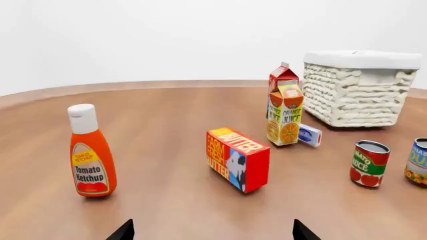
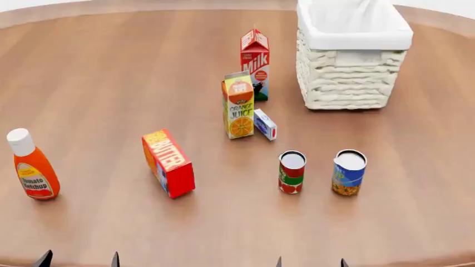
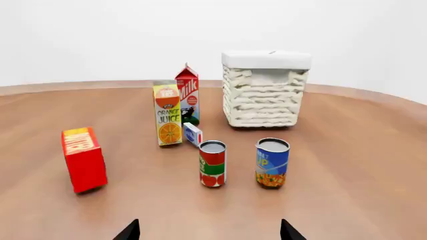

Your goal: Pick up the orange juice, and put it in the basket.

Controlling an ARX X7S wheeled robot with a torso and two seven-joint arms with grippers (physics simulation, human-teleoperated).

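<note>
Wooden table (image 2: 111,83) carries several groceries. Milk carton (image 2: 255,64) upright at the back. Small blue-white box (image 2: 265,124) lying near centre. Red butter box (image 2: 168,163) on edge. Ketchup bottle (image 2: 31,164) upright, far left. Tomato can (image 2: 292,172) and blue can (image 2: 349,172) side by side, apart.

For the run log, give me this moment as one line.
phase: pre-grasp | left gripper: open, empty | right gripper: open, empty | orange juice: upright on table | basket: empty

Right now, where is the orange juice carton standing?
In the head view, the tall yellow orange juice carton stands upright mid-table, just in front of the red-and-white milk carton, with a small blue-and-white box at its right.
</note>
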